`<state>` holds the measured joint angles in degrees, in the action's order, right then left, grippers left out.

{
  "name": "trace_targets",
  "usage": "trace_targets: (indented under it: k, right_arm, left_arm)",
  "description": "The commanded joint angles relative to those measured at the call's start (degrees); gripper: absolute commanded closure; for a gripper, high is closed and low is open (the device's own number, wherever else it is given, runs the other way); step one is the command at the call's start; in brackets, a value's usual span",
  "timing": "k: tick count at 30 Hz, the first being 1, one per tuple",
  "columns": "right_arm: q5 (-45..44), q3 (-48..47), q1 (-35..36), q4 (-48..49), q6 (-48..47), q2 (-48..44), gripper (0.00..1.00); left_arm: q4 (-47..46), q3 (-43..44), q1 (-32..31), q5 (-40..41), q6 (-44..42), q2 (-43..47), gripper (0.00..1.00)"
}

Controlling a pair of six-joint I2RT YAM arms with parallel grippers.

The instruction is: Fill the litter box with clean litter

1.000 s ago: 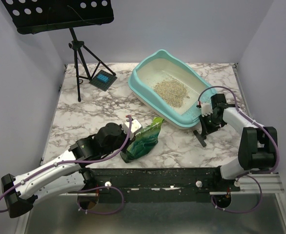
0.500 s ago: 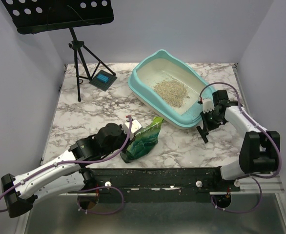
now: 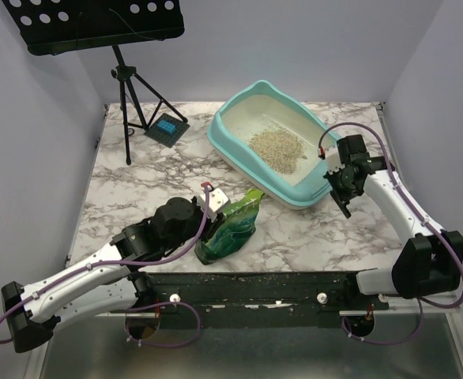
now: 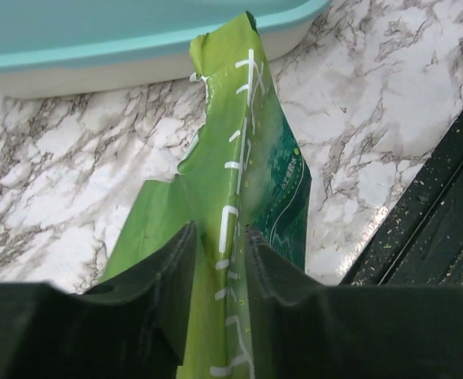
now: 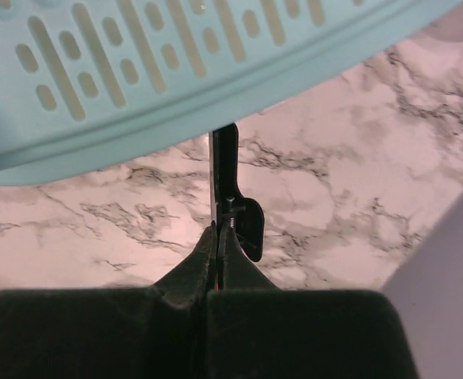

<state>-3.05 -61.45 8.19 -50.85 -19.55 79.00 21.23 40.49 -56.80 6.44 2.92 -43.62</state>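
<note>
The turquoise litter box (image 3: 219, 134) stands at the back right of the marble table, with a pile of beige clean litter (image 3: 277, 148) on its off-white floor. My left gripper (image 3: 214, 212) is opening around the top edge of a green printed bag (image 3: 233, 229) that stands near the front edge. In the left wrist view the jaws (image 4: 220, 237) stand apart on either side of the bag's edge, with the box wall (image 4: 97, 39) beyond. My right gripper (image 3: 344, 193) is shut on a thin black tool (image 5: 225, 170), just outside the box's near right corner (image 5: 176, 71).
A black music stand on a tripod (image 3: 129, 87) and a small black device with a blue screen (image 3: 167, 128) stand at the back left. A black rail (image 3: 255, 288) dusted with granules runs along the front edge. Walls close in on both sides.
My right arm has swung back and to the right with the black tool, closer along the box's right corner. My left gripper and the bag have barely shifted.
</note>
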Motion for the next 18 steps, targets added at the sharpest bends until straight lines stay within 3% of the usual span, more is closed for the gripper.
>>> trace_targets:
  k: [1, 10, 13, 18]
  right_arm:
    - [-12.1, -3.8, 1.8, -4.4, 0.0, -3.3, 1.00]
    - [-25.2, -6.1, 7.7, -3.8, -0.3, -10.1, 1.00]
    - [-22.8, -7.1, 9.6, -1.8, 0.1, -14.3, 1.00]
    - [-10.7, -6.4, 11.6, 3.9, 3.9, -21.1, 1.00]
  left_arm:
    - [-4.1, 1.6, -0.4, 0.5, -0.4, -1.1, 0.55]
    - [-5.7, 1.1, -0.4, 4.0, -2.0, -1.3, 0.41]
    - [-6.8, 1.1, -0.4, 5.0, -2.1, -1.1, 0.38]
    - [-6.8, 3.9, -0.3, 4.1, -2.4, -2.5, 0.32]
